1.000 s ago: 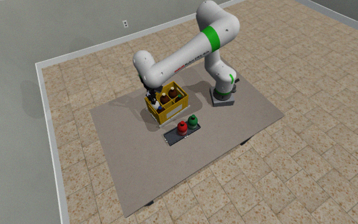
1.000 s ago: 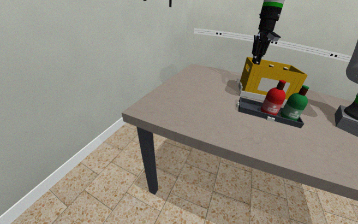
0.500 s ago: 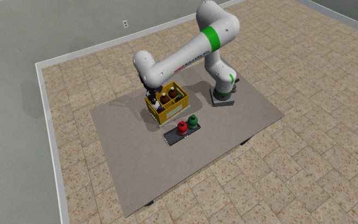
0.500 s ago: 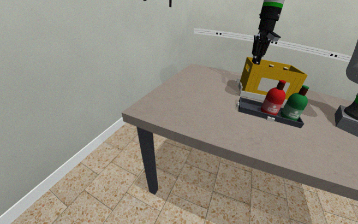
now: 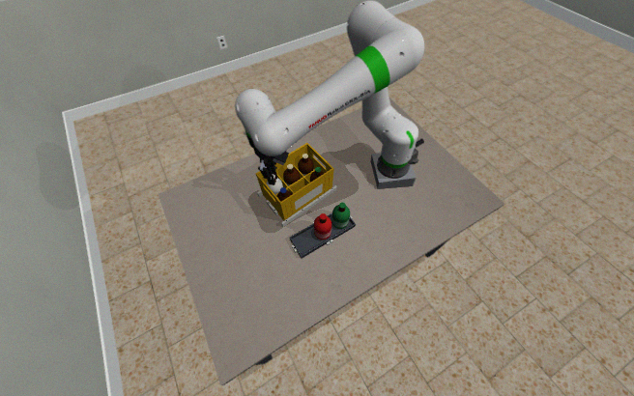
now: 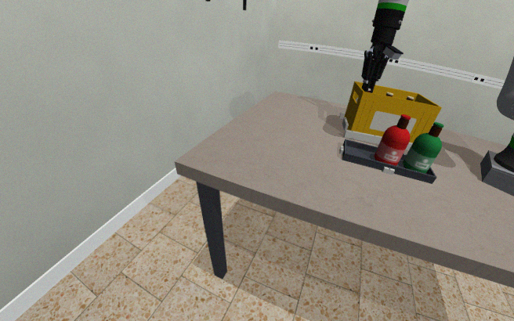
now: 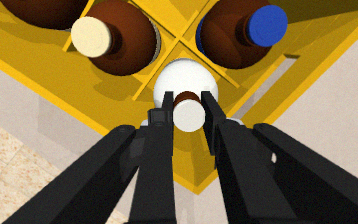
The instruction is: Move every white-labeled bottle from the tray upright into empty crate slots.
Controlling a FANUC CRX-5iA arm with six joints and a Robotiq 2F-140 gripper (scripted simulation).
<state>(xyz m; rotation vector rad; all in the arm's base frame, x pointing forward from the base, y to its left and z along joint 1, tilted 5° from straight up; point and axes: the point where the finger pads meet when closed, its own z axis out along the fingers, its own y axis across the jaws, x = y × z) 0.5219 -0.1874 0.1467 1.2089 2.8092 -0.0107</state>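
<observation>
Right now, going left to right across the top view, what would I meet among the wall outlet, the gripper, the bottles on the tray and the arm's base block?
Wall outlet → gripper → red bottle → green bottle → base block.

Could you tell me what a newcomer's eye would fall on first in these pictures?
Probably the big white arm reaching over the table to the yellow crate. Next, the red bottle and green bottle, standing side by side on the dark tray beside the crate.
</observation>
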